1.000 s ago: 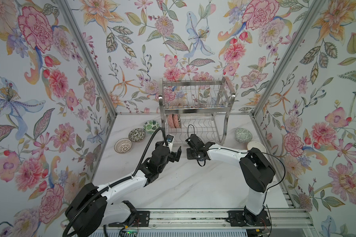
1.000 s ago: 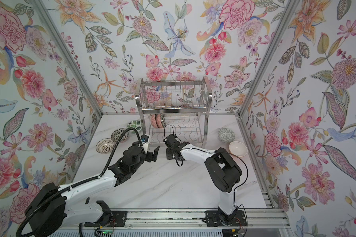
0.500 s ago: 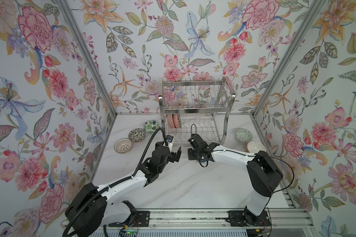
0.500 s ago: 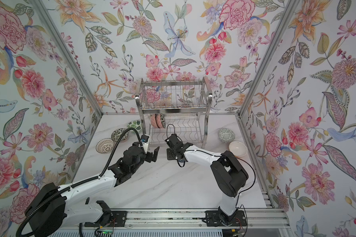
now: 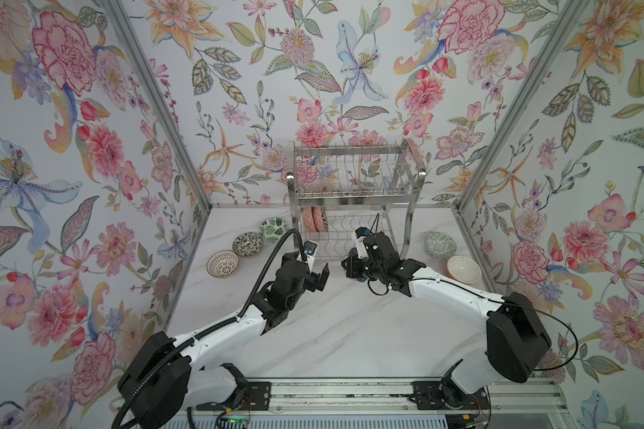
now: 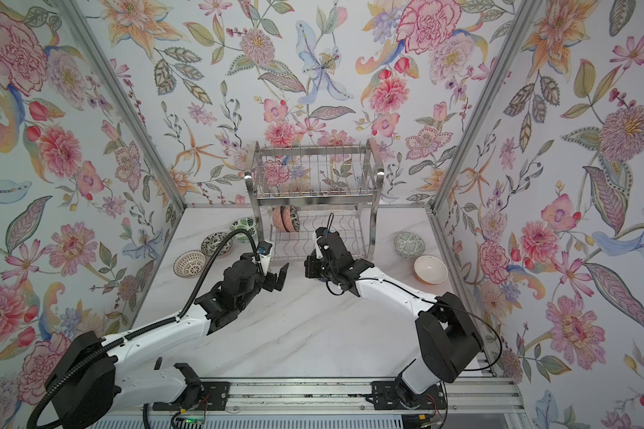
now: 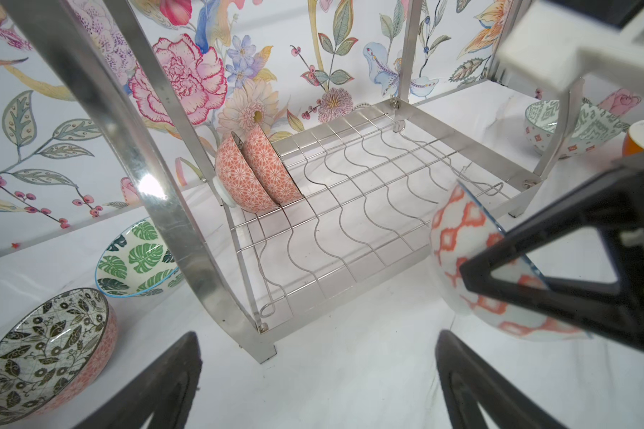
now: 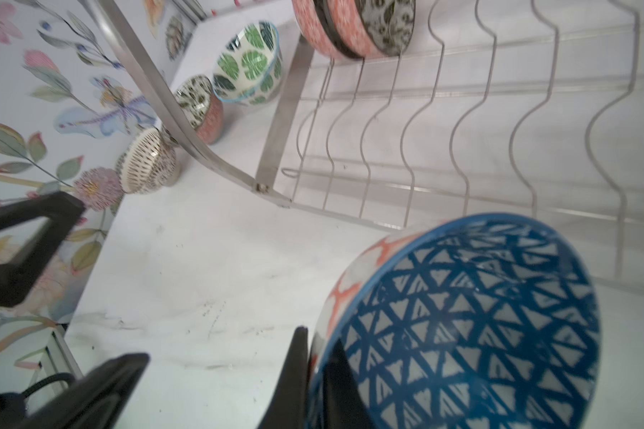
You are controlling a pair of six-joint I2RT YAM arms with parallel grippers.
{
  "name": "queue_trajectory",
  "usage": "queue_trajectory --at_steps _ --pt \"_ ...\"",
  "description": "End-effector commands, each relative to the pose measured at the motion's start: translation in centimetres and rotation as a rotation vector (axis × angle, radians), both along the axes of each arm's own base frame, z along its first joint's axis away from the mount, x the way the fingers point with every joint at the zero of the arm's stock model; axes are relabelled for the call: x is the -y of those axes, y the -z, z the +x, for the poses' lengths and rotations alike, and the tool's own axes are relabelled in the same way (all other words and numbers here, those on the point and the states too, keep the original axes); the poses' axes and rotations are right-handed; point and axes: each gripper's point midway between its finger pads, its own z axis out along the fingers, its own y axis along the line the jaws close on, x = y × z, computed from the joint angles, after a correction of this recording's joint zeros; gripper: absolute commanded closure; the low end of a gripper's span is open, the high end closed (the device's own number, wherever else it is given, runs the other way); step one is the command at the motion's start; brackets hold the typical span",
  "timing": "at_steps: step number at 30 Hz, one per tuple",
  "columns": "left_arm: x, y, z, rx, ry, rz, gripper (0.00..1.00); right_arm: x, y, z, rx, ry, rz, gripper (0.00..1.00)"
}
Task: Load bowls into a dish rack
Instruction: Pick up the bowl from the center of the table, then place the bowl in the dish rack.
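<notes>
1. Clamping the rim of the blue-triangle bowl [image 8: 461,327], the right pincer [image 8: 318,336] is clenched, with one finger inside the bowl and one on its orange-patterned outside. The bowl is tilted on edge just in front of the lower tier of the dish rack [image 5: 354,202].
2. Left pincer [image 7: 316,341]: released, jaws spread wide, holding and touching nothing. It hangs above the white surface [image 5: 331,334] near the rack's front left leg, facing the right pincer.
3. Dish rack, lower tier: two pinkish bowls [image 7: 253,171] stand on edge against each other at the left end of the wavy wires.
4. Surface, left of the rack: a green-leaf bowl [image 5: 273,228], a black-and-white floral bowl [image 5: 247,244] and a ribbed bowl [image 5: 222,263] sit upright in a diagonal row, apart from one another.
5. Surface, right of the rack: a green-patterned bowl [image 5: 440,244] sits upright, with a white bowl [image 5: 463,270], orange outside, near it.
</notes>
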Motion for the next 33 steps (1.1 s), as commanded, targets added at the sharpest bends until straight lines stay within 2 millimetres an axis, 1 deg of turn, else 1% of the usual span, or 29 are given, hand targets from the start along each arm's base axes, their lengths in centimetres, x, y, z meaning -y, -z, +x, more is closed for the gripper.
queue_trajectory --at_steps 1,2,6,9,13,17,21,23,28,33 --pt "-0.1 -1.3 0.5 0.035 0.025 0.088 0.01 -1.1 -4.7 1.0 0.162 -0.05 0.147 1.0" --pt "-0.2 -1.3 0.5 0.041 0.03 0.125 0.01 -0.3 -5.4 2.0 0.188 -0.032 0.17 1.0" --pt "-1.1 -1.2 1.2 0.056 0.009 0.283 0.01 -0.2 -7.1 3.3 0.266 -0.048 0.238 1.0" --pt "-1.7 -1.6 1.8 0.085 -0.004 0.387 0.01 0.1 -7.7 4.6 0.306 -0.038 0.268 1.0" --pt "-1.7 -2.1 2.4 0.111 -0.017 0.439 0.01 0.3 -8.0 6.2 0.33 -0.022 0.307 1.0" --pt "-1.6 -1.9 2.7 0.12 -0.023 0.451 0.01 -0.3 -7.5 7.4 0.329 -0.018 0.326 1.0" --pt "-1.7 -1.9 2.8 0.14 -0.032 0.448 0.01 -1.0 -7.1 8.0 0.333 -0.029 0.358 1.0" --pt "-1.8 -1.7 2.6 0.147 -0.026 0.441 0.01 -1.5 -6.9 8.2 0.342 -0.054 0.373 1.0" --pt "-2.2 -1.3 1.9 0.174 -0.025 0.413 0.01 -1.6 -6.1 9.0 0.341 -0.046 0.385 1.0" --pt "-2.0 -1.1 1.6 0.191 -0.01 0.385 0.01 -1.9 -5.4 10.2 0.334 -0.045 0.418 1.0"
